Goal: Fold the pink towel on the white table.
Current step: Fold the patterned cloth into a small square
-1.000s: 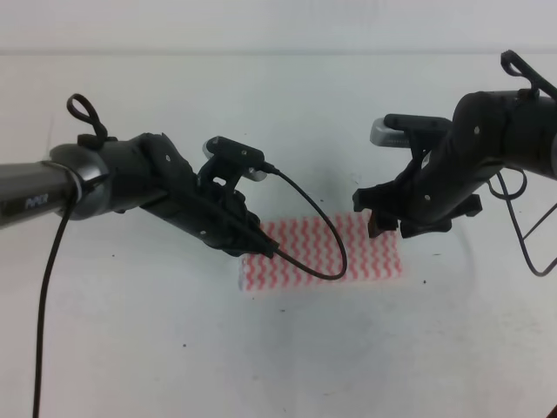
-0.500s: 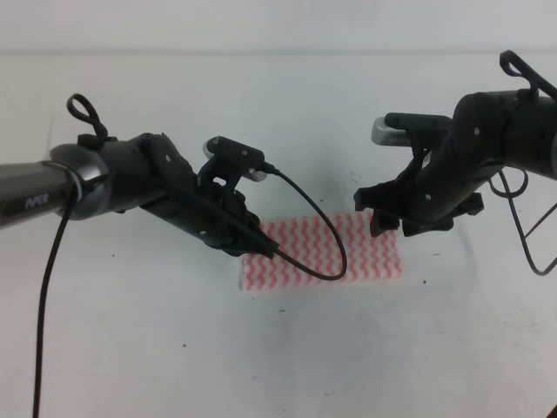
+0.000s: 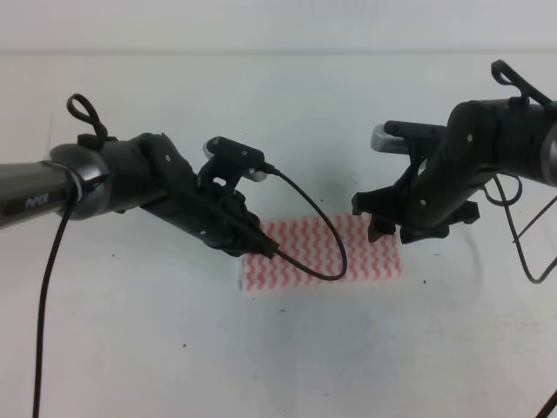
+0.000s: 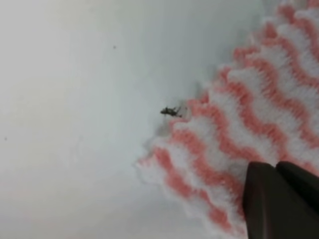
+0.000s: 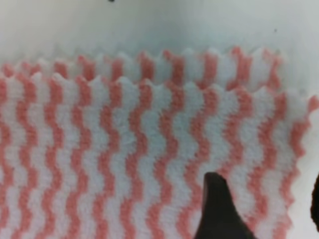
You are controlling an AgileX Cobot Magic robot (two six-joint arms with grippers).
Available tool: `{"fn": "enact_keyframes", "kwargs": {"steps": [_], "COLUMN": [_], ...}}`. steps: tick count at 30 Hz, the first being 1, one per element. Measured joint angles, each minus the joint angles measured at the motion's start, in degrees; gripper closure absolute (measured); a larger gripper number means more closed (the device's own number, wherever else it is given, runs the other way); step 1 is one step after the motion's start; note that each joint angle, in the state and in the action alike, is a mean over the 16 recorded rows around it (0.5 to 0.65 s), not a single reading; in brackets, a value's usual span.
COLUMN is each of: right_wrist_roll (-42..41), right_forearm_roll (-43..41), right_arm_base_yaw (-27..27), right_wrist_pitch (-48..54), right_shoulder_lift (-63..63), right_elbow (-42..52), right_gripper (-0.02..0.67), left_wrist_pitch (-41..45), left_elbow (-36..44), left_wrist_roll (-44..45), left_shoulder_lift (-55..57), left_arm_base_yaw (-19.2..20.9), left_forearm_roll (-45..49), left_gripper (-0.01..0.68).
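Observation:
The pink towel [image 3: 357, 254] lies flat on the white table [image 3: 130, 348] as a small rectangle, and the right wrist view shows two stacked layers of the towel [image 5: 124, 139]. My left gripper [image 3: 261, 246] is low over its left end. In the left wrist view the left gripper [image 4: 274, 172] has its fingers together, tips on the towel [image 4: 249, 109] near a corner. My right gripper [image 3: 383, 228] hovers just above the right end. Seen from the right wrist, the right gripper [image 5: 266, 199] is open, with nothing between the fingers.
A black camera cable [image 3: 338, 257] from the left arm loops across the middle of the towel. A small dark speck [image 4: 171, 110] sits on the table beside the towel's corner. Bare white tabletop surrounds the towel on all sides.
The right arm has shifted slightly left and its wrist has turned a little over the towel's right end. The left arm and the towel have not moved.

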Motion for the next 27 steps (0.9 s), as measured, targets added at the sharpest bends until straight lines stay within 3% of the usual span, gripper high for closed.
{"fn": "enact_keyframes", "kwargs": {"steps": [21,27], "right_wrist_roll": [0.0,-0.04], "right_forearm_roll": [1.77,2.19], "right_arm_base_yaw": [-0.01,-0.01], "right_wrist_pitch": [-0.88,-1.35], "right_shoulder_lift": [2.6,2.99], "right_elbow": [-0.05,-0.06], "right_gripper": [0.317,0.351], "left_wrist_pitch": [0.2,0.21], "left_elbow": [0.01,0.0], "left_wrist_roll": [0.0,-0.01], "left_shoulder_lift": [-0.02,0.0], "left_arm_base_yaw": [0.01,0.0], "left_forearm_roll": [-0.02,0.0], "left_gripper": [0.677,0.677]}}
